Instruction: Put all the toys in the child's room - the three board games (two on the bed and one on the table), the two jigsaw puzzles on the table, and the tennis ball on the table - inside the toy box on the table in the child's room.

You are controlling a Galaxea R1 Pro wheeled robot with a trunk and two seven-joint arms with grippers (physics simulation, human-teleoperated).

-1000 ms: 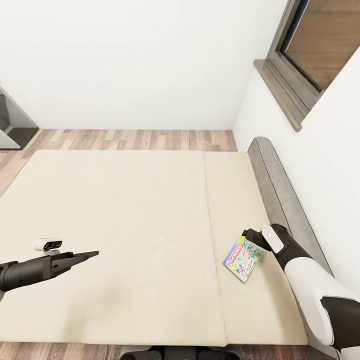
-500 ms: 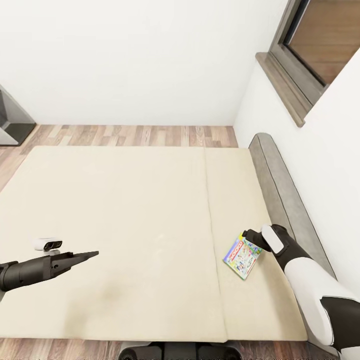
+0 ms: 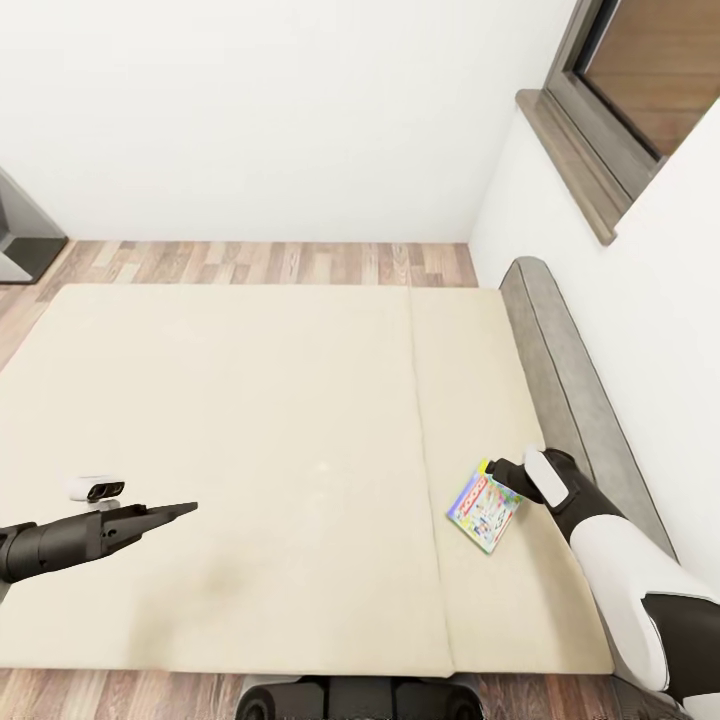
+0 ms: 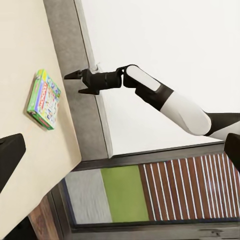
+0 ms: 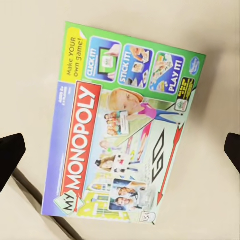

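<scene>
Monopoly board game [image 3: 485, 513] flat on bed [image 3: 250, 450], lower right of head view (near grey headboard). Right gripper [image 4: 75, 83] above it, spread wide, holding nothing. Left gripper [image 3: 185, 509] lower left, open.

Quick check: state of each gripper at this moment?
Left gripper: open, holding nothing.
Right gripper: open, empty, above the Monopoly box lying flat on the bed.
</scene>
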